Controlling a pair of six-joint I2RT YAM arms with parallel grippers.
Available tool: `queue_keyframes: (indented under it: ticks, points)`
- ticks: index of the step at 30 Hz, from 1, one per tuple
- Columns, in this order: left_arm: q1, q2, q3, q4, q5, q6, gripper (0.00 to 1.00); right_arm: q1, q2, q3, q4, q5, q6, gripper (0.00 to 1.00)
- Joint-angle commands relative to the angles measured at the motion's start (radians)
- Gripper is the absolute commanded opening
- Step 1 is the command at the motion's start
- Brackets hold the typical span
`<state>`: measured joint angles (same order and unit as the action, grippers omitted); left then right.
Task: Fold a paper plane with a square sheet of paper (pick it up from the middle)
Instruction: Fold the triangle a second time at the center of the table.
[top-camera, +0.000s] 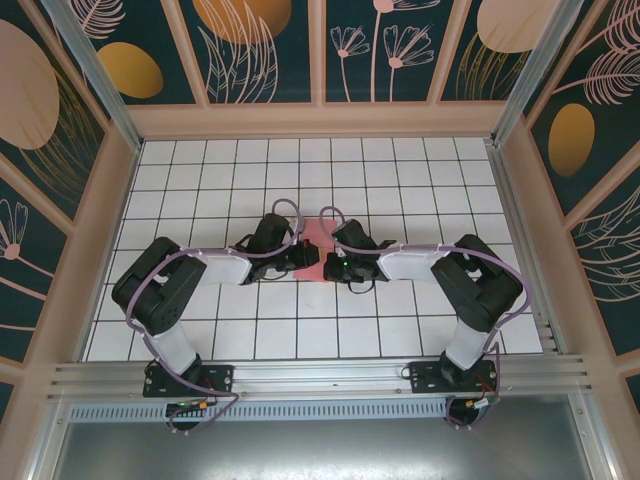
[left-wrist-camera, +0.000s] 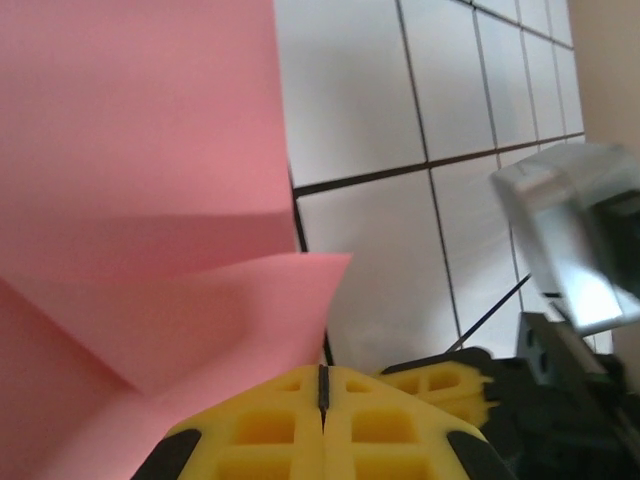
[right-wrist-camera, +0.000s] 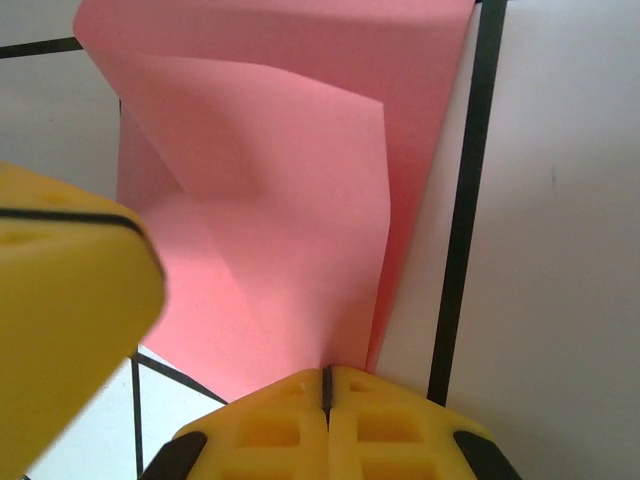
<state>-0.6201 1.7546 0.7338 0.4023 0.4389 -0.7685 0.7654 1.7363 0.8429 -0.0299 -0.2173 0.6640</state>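
Look at the middle of the desk (top-camera: 420, 190): the square sheet of paper (top-camera: 313, 248) is there on the white tiles, right btw your two arms. It doesn't lie as a plain flat square. In the wrist views you can see a flap bent over w/ a soft crease, so I'd say you're on an early fold, not near a plane yet. Your left tool (top-camera: 291, 250) sits at the paper's left side & your right tool (top-camera: 338, 264) at its right side, tips facing each other, v. near. Both tools are clenched tight, yellow fingers pressed together w/ just a thin dark line btw them. In the right wrist view the bent part of the paper runs right down to the tool tip. In the left wrist view a pointed flap lies just in front of the tip. I can't tell if either tool has paper pinched in it or just pushes on it. Why one on each side? Prob. so the thin sheet can't slide while a fold gets pressed. Careful: paper like this bends & slips easy, so go slow.
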Motion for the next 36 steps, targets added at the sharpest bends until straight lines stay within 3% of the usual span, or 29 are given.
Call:
queue_keyframes:
  ticks: [1, 12, 23, 36]
  points:
    - [0.005, 0.028, -0.011, 0.036, 0.036, -0.006, 0.02, -0.002, 0.06, -0.009, -0.09, 0.053, -0.014, 0.0]
    - [0.002, 0.095, 0.01, -0.008, 0.051, 0.029, 0.03, -0.002, 0.076, -0.007, -0.1, 0.05, -0.016, 0.0]
    - [0.008, 0.104, 0.098, -0.184, -0.156, 0.123, 0.04, -0.005, 0.091, -0.012, -0.14, 0.079, -0.048, 0.0]
    - [0.112, 0.158, 0.194, -0.234, -0.151, 0.245, 0.05, -0.021, 0.101, -0.026, -0.163, 0.082, -0.09, 0.0]
